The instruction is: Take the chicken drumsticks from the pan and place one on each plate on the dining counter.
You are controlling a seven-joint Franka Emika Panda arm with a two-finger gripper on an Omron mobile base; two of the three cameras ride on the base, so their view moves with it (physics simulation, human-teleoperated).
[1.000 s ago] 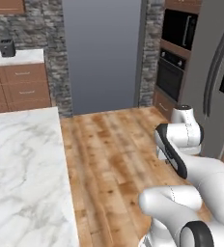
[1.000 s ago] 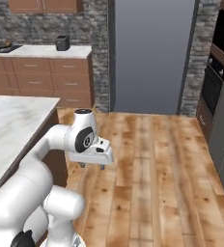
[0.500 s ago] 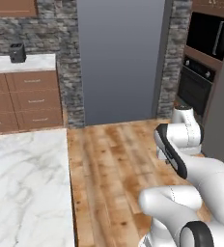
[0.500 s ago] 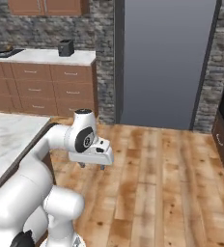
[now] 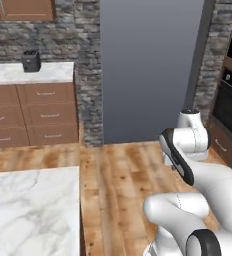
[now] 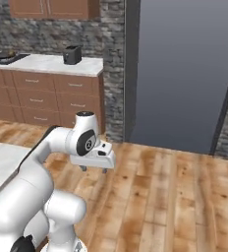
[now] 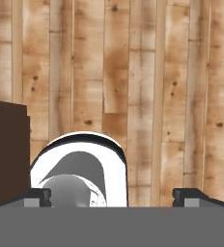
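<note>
The pincer (image 6: 94,169) hangs released (nothing between its tips) over wooden floor (image 6: 175,197), apparently beside the dining counter (image 5: 28,210).

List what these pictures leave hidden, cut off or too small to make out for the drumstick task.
- Dining counter: left base view, cut off by the left and bottom edges; plates cannot be checked.
- Stove corner: right base view, cut off by the left edge and too small to make out a pan.
- End effector: hand view, open and empty over the wood floor, fingertips partly cut by the bottom.
</note>
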